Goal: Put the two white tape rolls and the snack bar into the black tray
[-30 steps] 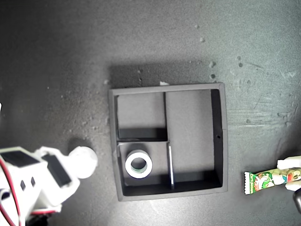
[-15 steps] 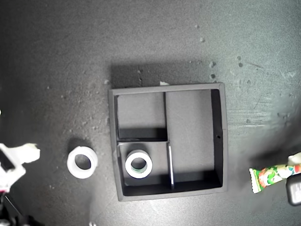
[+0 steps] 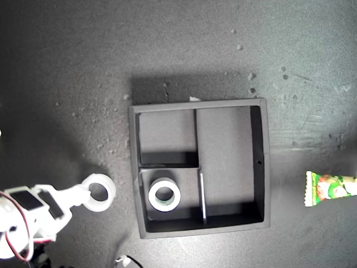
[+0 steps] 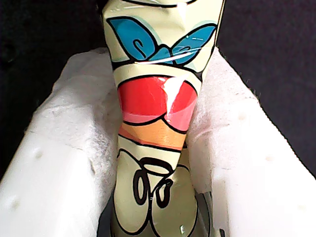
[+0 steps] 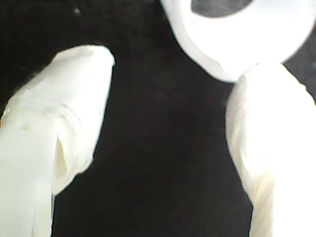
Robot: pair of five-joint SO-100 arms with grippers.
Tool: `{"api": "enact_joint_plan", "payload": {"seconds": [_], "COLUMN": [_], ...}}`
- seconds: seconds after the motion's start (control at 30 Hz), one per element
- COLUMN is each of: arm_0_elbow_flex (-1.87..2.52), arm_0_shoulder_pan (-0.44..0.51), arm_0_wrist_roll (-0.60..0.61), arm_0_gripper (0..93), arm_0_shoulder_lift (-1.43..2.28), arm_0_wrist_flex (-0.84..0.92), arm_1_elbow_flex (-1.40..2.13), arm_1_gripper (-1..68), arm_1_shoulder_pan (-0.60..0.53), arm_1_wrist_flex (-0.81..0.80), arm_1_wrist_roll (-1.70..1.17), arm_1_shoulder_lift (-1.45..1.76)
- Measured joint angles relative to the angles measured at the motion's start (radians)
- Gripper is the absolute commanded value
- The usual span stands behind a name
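Note:
The black tray (image 3: 265,167) lies in the middle of the exterior view. One white tape roll (image 3: 164,195) lies flat in its small near-left compartment. The other tape roll (image 3: 99,192) (image 5: 232,34) lies on the table at the exterior view's left of the tray. My second gripper (image 3: 83,196) (image 5: 173,69) is open, and one fingertip (image 5: 269,89) touches that roll's rim. The snack bar (image 3: 329,188) (image 4: 155,113) pokes in from the exterior view's right edge. My first gripper (image 4: 158,74) is shut on it between white pads (image 4: 64,163) and is itself outside the exterior view.
The tray's upper-left compartment and long right compartment hold nothing. The dark tabletop (image 3: 184,50) is speckled with small crumbs. The second arm's white body and red wire (image 3: 22,223) fill the exterior view's lower left corner.
The second arm drew back off the outer tape roll, then returned with a fingertip at its rim. The snack bar shifted toward the exterior view's right edge, and the first gripper left that view.

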Motion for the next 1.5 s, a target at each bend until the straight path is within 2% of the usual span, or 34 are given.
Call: {"api": "enact_joint_plan", "payload": {"seconds": [0.07,0.17,0.47,0.57,0.7,0.8,0.87,1.0,1.1,1.2,1.3,1.5], "arm_0_elbow_flex": [0.000,0.018,0.051,0.058,0.066,0.097,0.140,0.295,0.408,0.468,0.471,0.255], "arm_0_shoulder_pan": [0.005,0.005,0.005,0.005,0.005,-0.003,-0.023,-0.081,-0.114,-0.143,-0.176,-0.265], "arm_0_wrist_roll": [-0.003,-0.003,-0.003,-0.003,-0.003,-0.023,-0.048,-0.117,-0.126,-0.126,-0.100,0.071], "arm_0_gripper": [18.8,18.6,18.3,18.5,17.3,10.3,0.1,0.0,0.0,0.0,0.0,0.0], "arm_0_shoulder_lift": [-0.023,-0.029,-0.101,-0.138,-0.187,-0.195,-0.195,-0.103,0.031,0.196,0.359,0.367], "arm_0_wrist_flex": [-0.023,-0.086,-0.198,-0.224,-0.264,-0.299,-0.337,-0.453,-0.476,-0.434,-0.342,-0.060], "arm_1_elbow_flex": [0.091,0.106,-0.091,-0.138,-0.252,-0.348,-0.416,-0.591,-0.719,-0.729,-0.716,-0.624], "arm_1_gripper": [-0.4,-0.4,-0.6,-0.6,-0.6,-0.6,-0.6,-0.6,-0.5,-0.6,-0.6,-0.5], "arm_1_shoulder_pan": [-0.005,0.018,0.115,0.163,0.153,0.118,0.114,0.115,0.150,0.232,0.249,0.242], "arm_1_wrist_flex": [-0.101,-0.126,0.081,-0.012,-0.187,-0.215,-0.199,-0.066,0.066,0.104,0.094,0.061], "arm_1_wrist_roll": [0.054,0.081,0.081,0.081,0.081,0.081,0.081,0.081,0.081,0.081,0.081,0.081], "arm_1_shoulder_lift": [0.015,0.018,0.018,0.025,0.023,0.020,-0.017,-0.239,-0.397,-0.426,-0.430,-0.430]}}
